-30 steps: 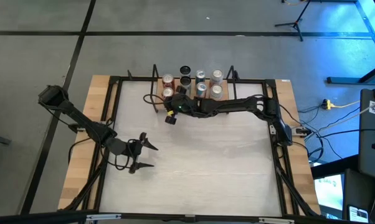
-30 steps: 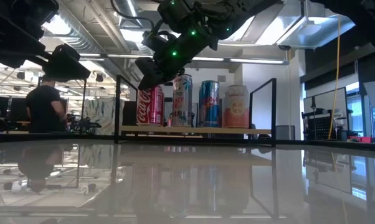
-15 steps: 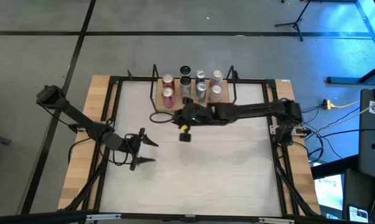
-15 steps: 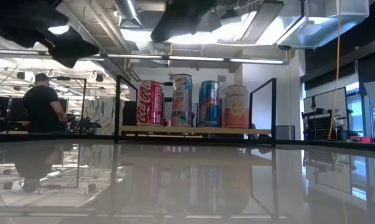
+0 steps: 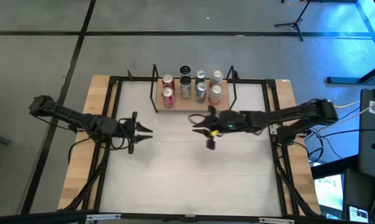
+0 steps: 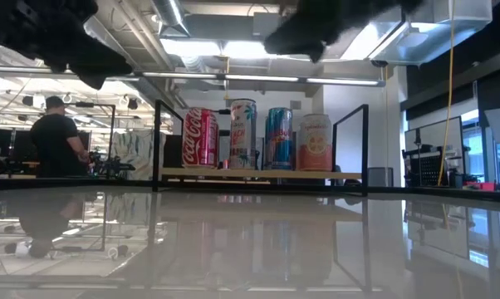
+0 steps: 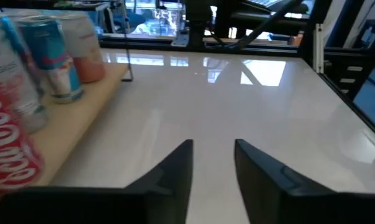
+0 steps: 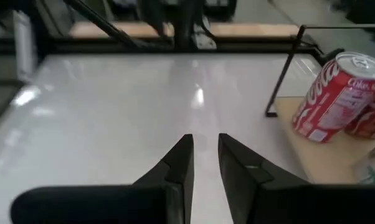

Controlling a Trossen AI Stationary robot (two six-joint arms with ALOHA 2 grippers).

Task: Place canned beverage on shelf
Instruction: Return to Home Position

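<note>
Hovering over the worktop (image 5: 194, 180), the right claw (image 8: 205, 142) has its fingers a little apart with nothing between them. Left claw (image 7: 212, 148) likewise: empty, with a slightly wider gap.

High view: the claws point at each other across the worktop's middle, well apart. The shelf (image 5: 189, 104) lies off to one side of the right claw, near but not touching, and farther from the left claw, ahead and to its side. A red can (image 5: 168, 94) stands upright on the shelf at the end nearest the left claw, with a second red can (image 5: 168, 81) just behind it.

The high view shows eight can tops in two rows on the shelf. The low view shows only the front four: red, white can (image 6: 242, 134), blue can (image 6: 278, 139) and orange can (image 6: 315, 141), which hide the back row. The low view shows both claws' fingers, dark overhead, plus a person (image 6: 59, 145) in the room behind.

The right wrist view catches both red cans and a black rod (image 8: 284, 74) at the shelf end. The left wrist view catches the front row and bare worktop ahead of its claw.
</note>
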